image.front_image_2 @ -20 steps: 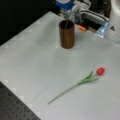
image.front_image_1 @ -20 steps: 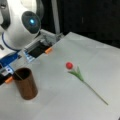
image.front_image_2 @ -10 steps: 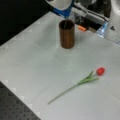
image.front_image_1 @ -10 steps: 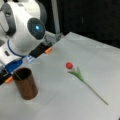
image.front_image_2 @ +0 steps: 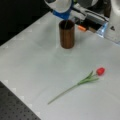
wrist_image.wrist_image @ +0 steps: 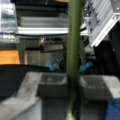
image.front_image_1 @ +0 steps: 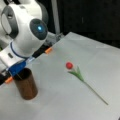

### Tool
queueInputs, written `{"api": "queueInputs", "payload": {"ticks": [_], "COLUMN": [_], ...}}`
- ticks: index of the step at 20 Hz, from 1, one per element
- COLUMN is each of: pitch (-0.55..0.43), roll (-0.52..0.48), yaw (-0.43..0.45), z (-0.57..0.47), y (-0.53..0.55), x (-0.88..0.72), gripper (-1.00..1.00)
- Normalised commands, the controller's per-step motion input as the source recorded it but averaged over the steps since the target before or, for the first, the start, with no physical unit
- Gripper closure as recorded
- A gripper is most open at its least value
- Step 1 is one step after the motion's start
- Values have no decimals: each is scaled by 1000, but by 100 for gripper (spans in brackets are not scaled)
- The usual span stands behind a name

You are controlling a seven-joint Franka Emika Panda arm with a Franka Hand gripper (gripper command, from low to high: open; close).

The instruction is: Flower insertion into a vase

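Observation:
The reddish-brown vase (image.front_image_1: 26, 86) (image.front_image_2: 67, 35) stands upright on the white table in both front views. My gripper (image.front_image_1: 18, 71) (image.front_image_2: 64, 17) hangs right over its mouth, shut on a thin green flower stem (wrist_image.wrist_image: 74, 47). The stem (image.front_image_2: 65, 23) runs down from the gripper into the vase's dark inside. In the wrist view it passes upright between the grey fingers (wrist_image.wrist_image: 51, 86). That flower's bloom is hidden. A red tulip (image.front_image_1: 69, 65) (image.front_image_2: 100, 71) with a long green stem lies flat on the table, well away from the vase.
Aluminium rails with orange pieces (image.front_image_1: 48, 50) (image.front_image_2: 81, 28) lie just behind the vase, along the table's edge. A dark perforated board (image.front_image_2: 15, 110) borders the table (image.front_image_2: 30, 62) at a front view's bottom left. The arm's white body (image.front_image_1: 25, 30) looms over the vase.
The arm has shifted slightly and come lower over the vase with the stem. The vase and the tulip on the table have not moved.

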Motion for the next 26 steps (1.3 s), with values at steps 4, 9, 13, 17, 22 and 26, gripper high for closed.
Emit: {"api": "queueInputs", "payload": {"ticks": [4,9,13,17,22,26], "pitch": [50,46,41,83,142,191], "roll": [22,25,62,64,36,28], "yaw": [-108,-129,-134,-137,-118,-113], "z": [-170,-151,-168,-31,77,124], "y": [85,81,132,171,153,160], "x": [417,439,516,509,459,423], "gripper": [100,-100,-100,-100,-100,-100]}}
